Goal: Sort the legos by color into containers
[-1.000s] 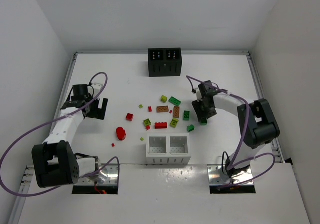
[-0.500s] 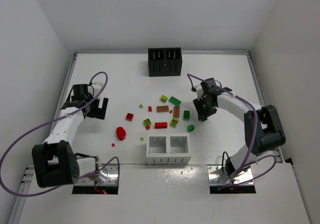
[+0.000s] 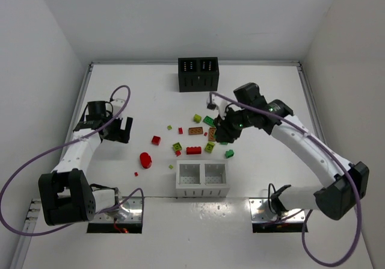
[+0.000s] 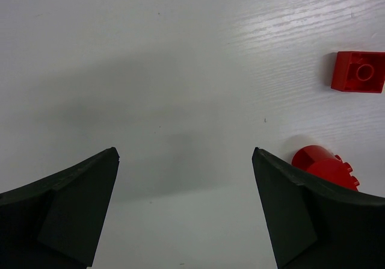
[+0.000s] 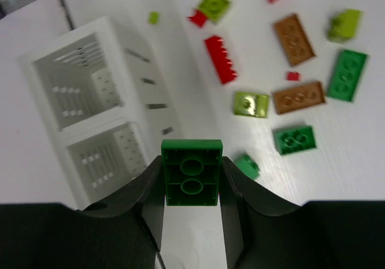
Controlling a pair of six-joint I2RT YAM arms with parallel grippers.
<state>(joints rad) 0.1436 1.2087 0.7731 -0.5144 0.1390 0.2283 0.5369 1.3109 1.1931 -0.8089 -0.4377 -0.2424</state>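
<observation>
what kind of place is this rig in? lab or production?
Probably a lab test cell: a white table enclosed by plain white walls, a left arm and right arm bolted at its near edge, and scattered legos, a white box and a black box on it.

no readable text, labels or numbers

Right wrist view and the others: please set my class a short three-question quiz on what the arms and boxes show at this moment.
1. True or false: the right gripper holds a red brick.
2. Choose one. The white box contains: A nothing, B red bricks, C green bricks.
3. Fill in: the left gripper is ____, with nothing between its fingers.

Key: 1 false, it grips a green brick. 2 A. 3 open.
</observation>
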